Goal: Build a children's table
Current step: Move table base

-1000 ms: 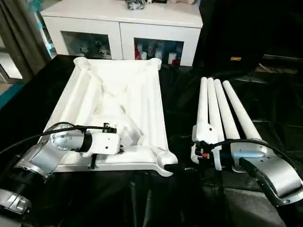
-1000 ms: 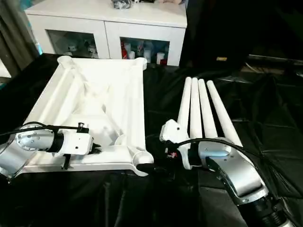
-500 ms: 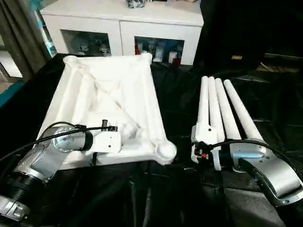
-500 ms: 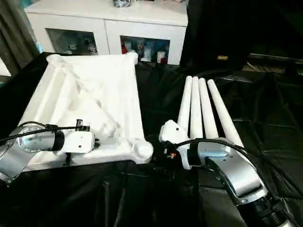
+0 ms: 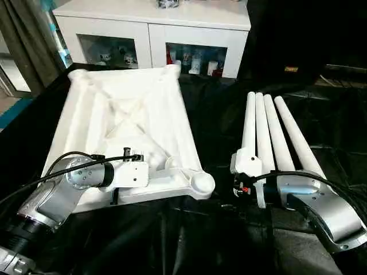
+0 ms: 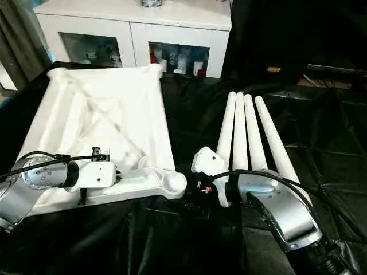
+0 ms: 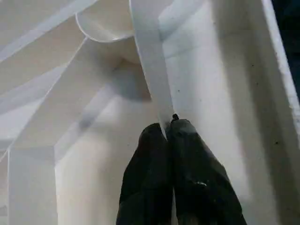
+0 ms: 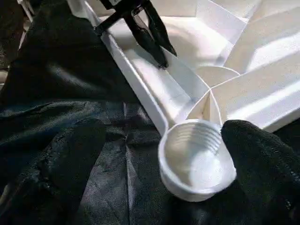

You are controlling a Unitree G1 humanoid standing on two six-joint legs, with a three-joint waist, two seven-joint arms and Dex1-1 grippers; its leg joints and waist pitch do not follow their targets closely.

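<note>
Your left gripper [image 7: 169,129] is pinched on a rib of the children's table top [image 5: 123,123], lying underside-up on the black counter [image 5: 218,114]. Right gripper [image 8: 154,154] gapes wide, empty, around a corner socket [image 8: 194,157]. Four legs [image 5: 269,134] lie beside, none fitted yet.

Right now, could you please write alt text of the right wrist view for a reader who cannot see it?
A round threaded corner socket of the upturned white table top sits between the two open black fingers of the right end effector, above black cloth. Farther back, the left end effector pinches a thin rib of the top.
</note>
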